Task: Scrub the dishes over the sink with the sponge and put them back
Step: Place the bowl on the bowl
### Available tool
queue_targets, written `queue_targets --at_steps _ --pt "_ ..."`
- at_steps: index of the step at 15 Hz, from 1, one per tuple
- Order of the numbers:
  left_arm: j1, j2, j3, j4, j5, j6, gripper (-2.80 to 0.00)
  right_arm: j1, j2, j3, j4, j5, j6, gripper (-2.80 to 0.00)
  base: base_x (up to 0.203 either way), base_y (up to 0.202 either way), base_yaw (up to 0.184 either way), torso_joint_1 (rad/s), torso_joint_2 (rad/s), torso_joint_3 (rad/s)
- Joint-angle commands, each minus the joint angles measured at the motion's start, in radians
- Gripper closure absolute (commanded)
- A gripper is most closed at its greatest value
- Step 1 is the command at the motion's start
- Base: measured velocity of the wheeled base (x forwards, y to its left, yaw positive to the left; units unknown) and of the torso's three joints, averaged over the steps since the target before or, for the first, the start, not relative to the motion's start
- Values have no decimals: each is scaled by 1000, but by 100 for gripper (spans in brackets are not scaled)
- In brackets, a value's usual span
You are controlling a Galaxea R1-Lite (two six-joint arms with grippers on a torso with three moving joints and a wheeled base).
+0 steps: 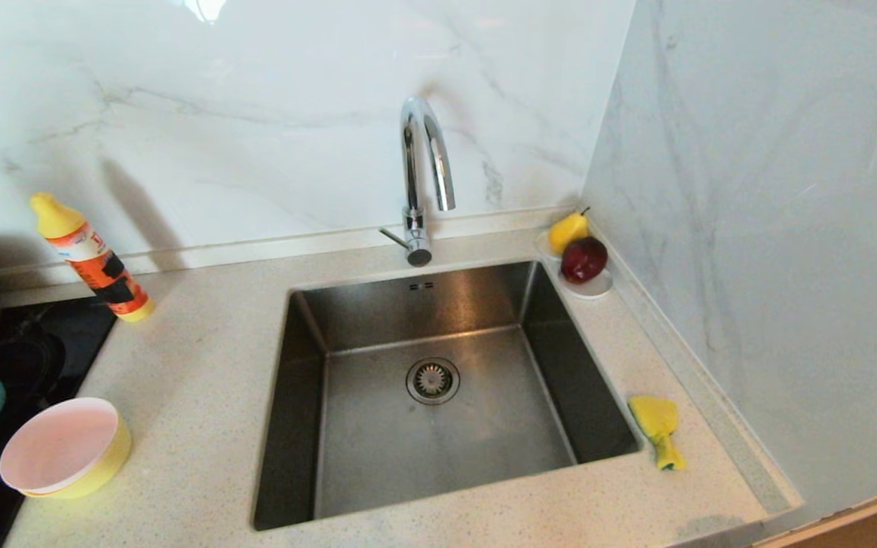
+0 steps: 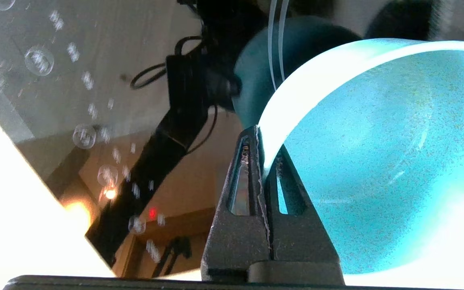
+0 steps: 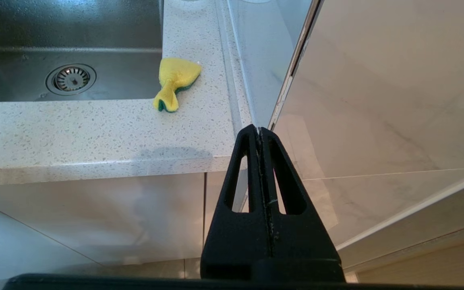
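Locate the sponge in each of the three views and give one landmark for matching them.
Head view: the sponge lies on the counter, right of the sink, near its front right corner.
Left wrist view: not in it; a blue bowl fills the picture.
Right wrist view: the sponge lies on the counter beside the sink.
Shared landmark: the drain, in the head and right wrist views.

Head view looks down on the sink; right wrist view, low before the counter, shares its sponge; left wrist view sits close against the blue bowl.
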State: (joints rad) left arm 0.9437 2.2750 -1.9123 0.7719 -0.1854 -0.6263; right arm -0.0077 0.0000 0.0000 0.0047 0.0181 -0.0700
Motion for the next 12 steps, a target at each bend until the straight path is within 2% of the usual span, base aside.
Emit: queue_targets --at_steps 1,4,6,10,12 --pt "-8 -89 2 48 -40 12 0 0 2 0 0 0 -1 0 0 0 0 0 0 0" --pt "-26 -204 3 184 -128 114 0 0 2 0 0 0 -1 0 0 0 0 0 0 0" --pt "-52 -277 5 245 -154 177 0 0 2 0 0 0 -1 0 0 0 0 0 0 0" --pt "-156 -341 15 336 -147 307 0 0 2 0 0 0 -1 0 0 0 0 0 0 0" --pt "-204 -342 25 341 -102 340 0 0 2 0 0 0 -1 0 0 0 0 0 0 0"
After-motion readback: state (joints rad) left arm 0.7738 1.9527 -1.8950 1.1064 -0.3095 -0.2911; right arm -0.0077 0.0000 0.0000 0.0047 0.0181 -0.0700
